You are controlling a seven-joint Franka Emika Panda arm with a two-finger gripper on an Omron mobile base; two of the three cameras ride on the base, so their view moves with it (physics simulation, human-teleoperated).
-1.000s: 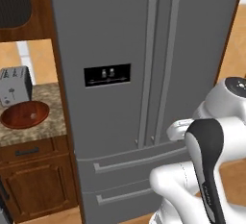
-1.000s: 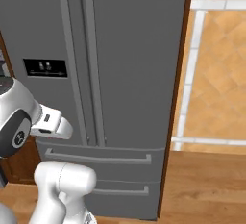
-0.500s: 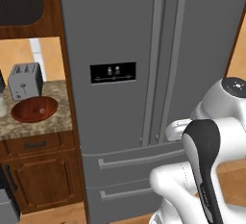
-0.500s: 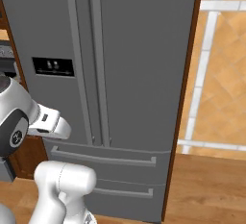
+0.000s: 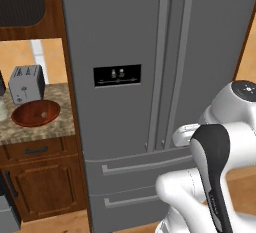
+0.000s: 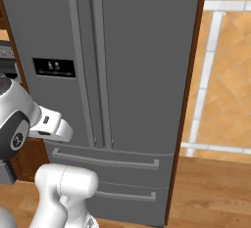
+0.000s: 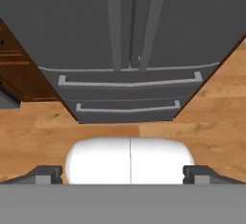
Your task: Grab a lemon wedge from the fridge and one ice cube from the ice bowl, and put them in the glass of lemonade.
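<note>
Hand (image 7: 123, 174) stood with its fingertips (image 7: 48, 174) spread wide apart, nothing between them; the camera on it looked down the front of the fridge (image 7: 129, 35), so the empty, open pose reads as readiness for a handle rather than for any small item.

Fridge: both doors shut, the two vertical bar handles (image 5: 172, 62) side by side at 12 o'clock in the hand view, the two drawers (image 7: 127, 93) below them toward 6. Arm folded back near the base, well apart from the doors. Judgement: the door must be opened first, since the lemon wedge is presumably inside and is hidden.

Bench (image 5: 30, 127) at 9 o'clock in the left base view carried the ice bowl (image 5: 36, 113), with a silver toaster (image 5: 26, 83) just behind it. A pale speck in the bowl may be the ice cube; too small to tell. A pale object (image 5: 2, 111) cut by the frame edge beside the bowl is possibly the glass of lemonade.
</note>
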